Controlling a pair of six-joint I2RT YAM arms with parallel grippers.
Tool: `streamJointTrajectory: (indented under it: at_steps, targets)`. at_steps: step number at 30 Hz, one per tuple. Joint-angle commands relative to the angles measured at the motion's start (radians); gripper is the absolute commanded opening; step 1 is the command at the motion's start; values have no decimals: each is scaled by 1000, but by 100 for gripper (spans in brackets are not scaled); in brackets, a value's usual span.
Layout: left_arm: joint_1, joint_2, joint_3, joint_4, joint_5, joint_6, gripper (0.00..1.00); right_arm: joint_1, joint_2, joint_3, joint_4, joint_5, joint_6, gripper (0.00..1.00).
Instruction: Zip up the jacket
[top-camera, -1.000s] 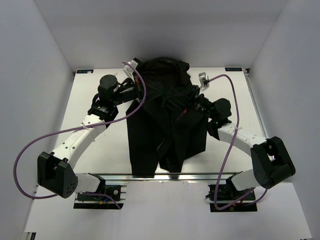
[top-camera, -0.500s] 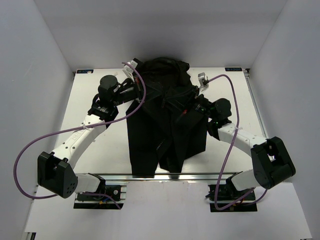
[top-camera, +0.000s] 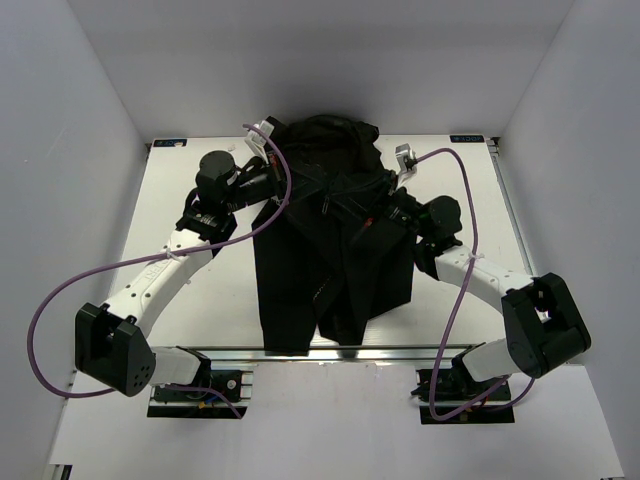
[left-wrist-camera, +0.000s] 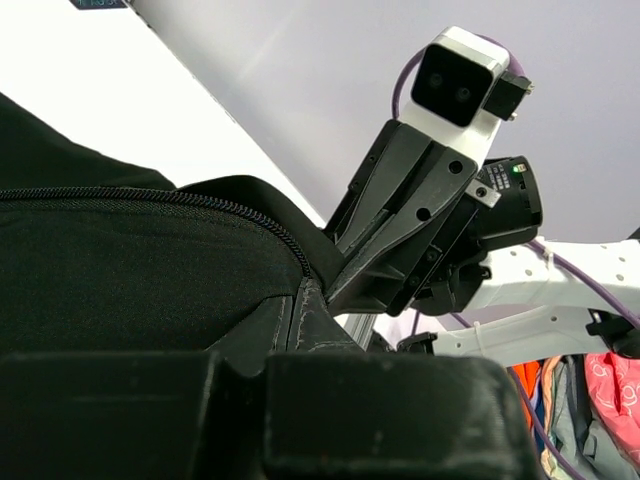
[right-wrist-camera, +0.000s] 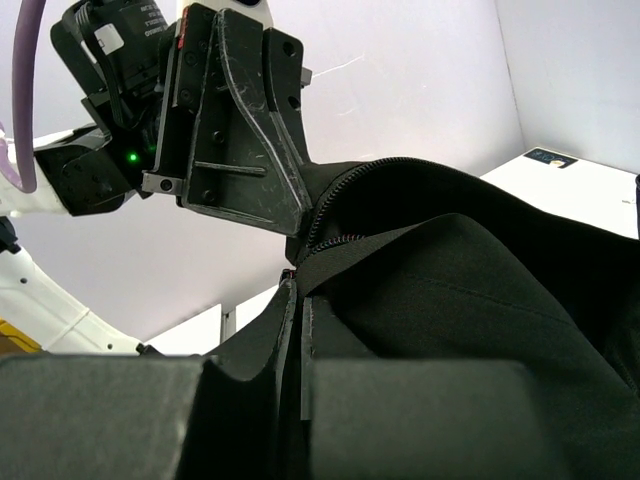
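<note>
The black jacket (top-camera: 330, 250) lies in the middle of the white table (top-camera: 200, 300), its hem at the near edge. Both grippers meet over its upper front. My left gripper (top-camera: 322, 196) is shut on a fold of jacket fabric right at the end of the zipper teeth (left-wrist-camera: 150, 195), with its fingertips (left-wrist-camera: 300, 312) pressed together. My right gripper (top-camera: 366, 214) is shut on the jacket's front edge beside the zipper (right-wrist-camera: 335, 215), its fingertips (right-wrist-camera: 297, 300) tight on the fabric. The two grippers face each other, a short way apart. The slider with its metal pull is visible between them.
Purple cables (top-camera: 60, 300) loop from both arms over the table. White walls enclose the table on three sides. The aluminium rail (top-camera: 330, 352) with the arm bases runs along the near edge. Bare white tabletop lies left and right of the jacket.
The right gripper and the fabric it holds have shifted very slightly. The left arm and the rest of the jacket look the same.
</note>
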Motion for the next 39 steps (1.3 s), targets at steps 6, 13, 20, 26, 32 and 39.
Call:
streamJointTrajectory:
  at_steps: [6, 13, 20, 26, 32, 39]
  targets:
    - [-19, -22, -20, 40, 6, -12, 0, 17, 10, 61, 86, 73, 19, 0]
    - [-20, -44, -23, 17, 0, 13, 0, 17, -11, 34, 115, 111, 19, 0]
    - [-20, -73, -28, -8, -34, 22, 0, 17, -28, 18, 63, 62, -21, 0]
    - [-20, -82, -34, -5, -48, 21, 0, 17, -62, 2, 20, 4, -38, 0]
    - [-20, -88, -36, 1, -61, 19, 0, 17, -76, -9, -4, -24, -41, 0]
    - [-20, -90, -37, 8, -60, 15, 0, 19, -74, 6, -69, -5, -84, 0]
